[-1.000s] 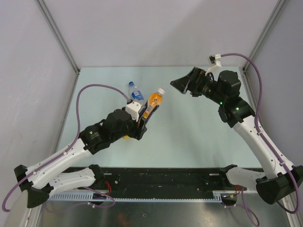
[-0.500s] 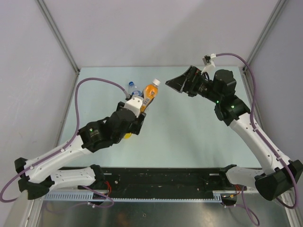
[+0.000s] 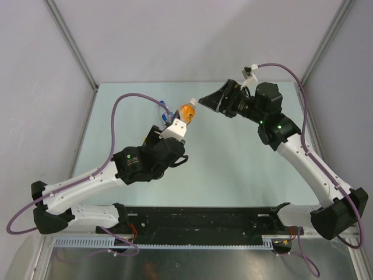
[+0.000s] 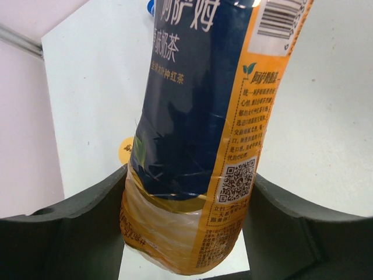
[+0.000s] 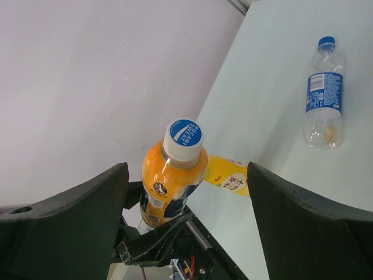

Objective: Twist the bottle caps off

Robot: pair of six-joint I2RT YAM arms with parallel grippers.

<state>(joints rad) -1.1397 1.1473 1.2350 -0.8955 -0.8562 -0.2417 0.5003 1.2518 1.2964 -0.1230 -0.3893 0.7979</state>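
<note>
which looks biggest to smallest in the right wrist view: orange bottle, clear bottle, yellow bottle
1. orange bottle, widest, but nearest the camera.
2. clear bottle, about as long, narrower, lying farther off.
3. yellow bottle, only a part shows behind the orange one, so its rank is unsure.

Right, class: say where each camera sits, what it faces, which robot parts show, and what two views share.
Top external: above and behind the arms, looking down on the pale green table; both arms, left gripper and right gripper show.
Left wrist: on the left arm, looking past its dark fingers at the gripped orange plastic bottle with dark blue label.
Right wrist: faces that bottle's pale whitish round cap, framed by its own open fingers.
Shared: top and right wrist both show the clear blue-labelled bottle lying flat.
</note>
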